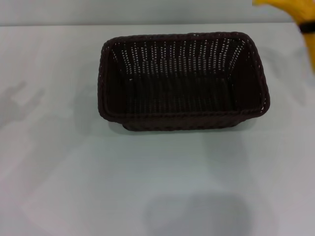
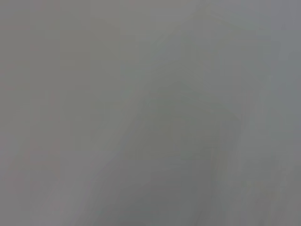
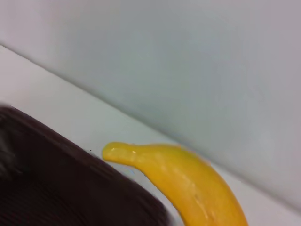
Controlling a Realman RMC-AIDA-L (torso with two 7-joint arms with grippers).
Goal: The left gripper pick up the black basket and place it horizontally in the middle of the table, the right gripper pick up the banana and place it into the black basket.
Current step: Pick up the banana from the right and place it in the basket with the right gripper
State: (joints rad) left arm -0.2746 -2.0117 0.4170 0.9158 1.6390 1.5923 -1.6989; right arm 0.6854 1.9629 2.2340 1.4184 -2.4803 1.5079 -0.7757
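Observation:
The black basket [image 1: 183, 117] lies lengthwise across the middle of the white table [image 1: 69, 177], open side up and empty. The banana [image 1: 281, 8] shows at the far right, raised above the table beyond the basket's right end. A black part of my right gripper [image 1: 308, 27] crosses it and holds it. In the right wrist view the banana [image 3: 188, 183] hangs close to the camera, just past the basket's rim [image 3: 61, 174], with the table's back edge behind it. My left gripper is out of view; the left wrist view shows only a plain grey surface.
A pale wall [image 1: 123, 12] runs along the table's far edge. Soft shadows lie on the table at the left [image 1: 19, 101] and in front of the basket [image 1: 197, 214].

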